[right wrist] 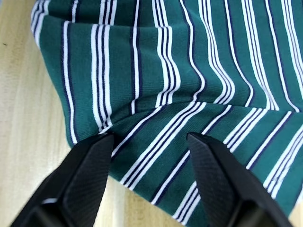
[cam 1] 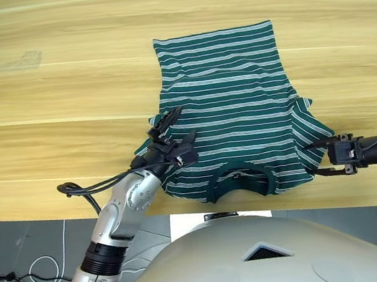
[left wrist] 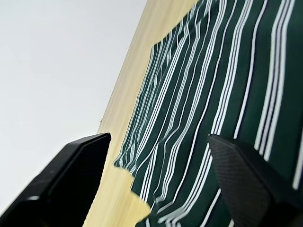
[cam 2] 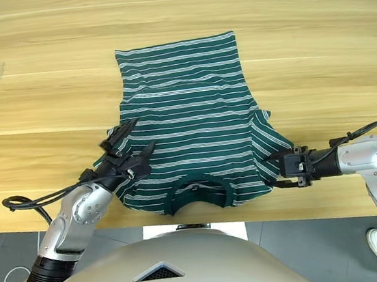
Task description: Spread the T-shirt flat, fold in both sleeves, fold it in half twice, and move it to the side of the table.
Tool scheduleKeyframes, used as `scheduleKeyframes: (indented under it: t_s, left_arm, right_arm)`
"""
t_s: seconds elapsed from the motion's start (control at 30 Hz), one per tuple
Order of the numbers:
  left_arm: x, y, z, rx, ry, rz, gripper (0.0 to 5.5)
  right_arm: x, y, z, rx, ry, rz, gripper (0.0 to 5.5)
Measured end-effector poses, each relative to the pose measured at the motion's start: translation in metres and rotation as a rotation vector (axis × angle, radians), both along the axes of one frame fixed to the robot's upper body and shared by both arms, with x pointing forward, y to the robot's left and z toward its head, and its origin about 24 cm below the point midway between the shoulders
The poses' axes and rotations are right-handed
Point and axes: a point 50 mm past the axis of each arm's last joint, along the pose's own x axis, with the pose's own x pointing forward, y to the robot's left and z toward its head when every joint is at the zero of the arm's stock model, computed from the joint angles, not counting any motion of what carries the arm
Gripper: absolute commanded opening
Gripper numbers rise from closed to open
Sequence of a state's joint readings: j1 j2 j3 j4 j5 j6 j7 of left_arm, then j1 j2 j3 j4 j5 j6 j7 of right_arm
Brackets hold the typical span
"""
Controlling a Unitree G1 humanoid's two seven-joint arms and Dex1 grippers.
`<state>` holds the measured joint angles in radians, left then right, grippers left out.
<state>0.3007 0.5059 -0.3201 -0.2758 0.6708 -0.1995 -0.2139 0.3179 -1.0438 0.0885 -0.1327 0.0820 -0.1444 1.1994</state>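
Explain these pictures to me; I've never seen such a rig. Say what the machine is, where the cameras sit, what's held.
It is a humanoid robot with two arms, each ending in a two-finger gripper. Two pictures look down from its head; two come from wrist cameras. A dark green, white-striped T-shirt lies on a light wooden table, collar toward the robot. The left gripper and the right gripper are both open at the shirt's two sides. Nothing is held.

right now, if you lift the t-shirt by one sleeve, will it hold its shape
Probably not: the T-shirt lies limp with wrinkles, so it would likely droop. Pushed, it would probably bunch, as its folds suggest.
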Motion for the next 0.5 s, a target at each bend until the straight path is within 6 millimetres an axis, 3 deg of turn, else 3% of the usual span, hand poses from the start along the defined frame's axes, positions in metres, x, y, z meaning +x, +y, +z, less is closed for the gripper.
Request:
scheduleKeyframes:
  t_s: [0.1,0.23,0.3,0.4,0.47,0.5]
  left_arm:
    - [-0.001,0.001,0.0,-0.007,0.006,0.003,3.8]
    - [0.0,0.005,0.007,-0.086,0.026,0.035,3.8]
    - [-0.001,0.011,0.026,-0.224,0.029,0.078,3.8]
    - [-0.002,0.029,0.053,-0.275,-0.036,0.137,3.8]
    - [-0.004,0.053,0.074,-0.312,-0.076,0.224,3.8]
    - [-0.007,0.067,0.08,-0.351,-0.072,0.309,3.8]
  right_arm:
    - [-0.005,0.014,0.007,0.148,0.077,-0.029,2.83]
    - [0.004,0.041,0.046,0.515,0.096,-0.065,2.83]
    - [0.007,0.05,0.068,0.655,0.075,-0.061,2.83]
    - [0.012,0.053,0.083,0.698,0.032,-0.043,2.83]
    - [0.015,0.056,0.091,0.706,-0.019,-0.032,2.83]
    - [0.025,0.06,0.094,0.728,-0.124,-0.084,2.83]
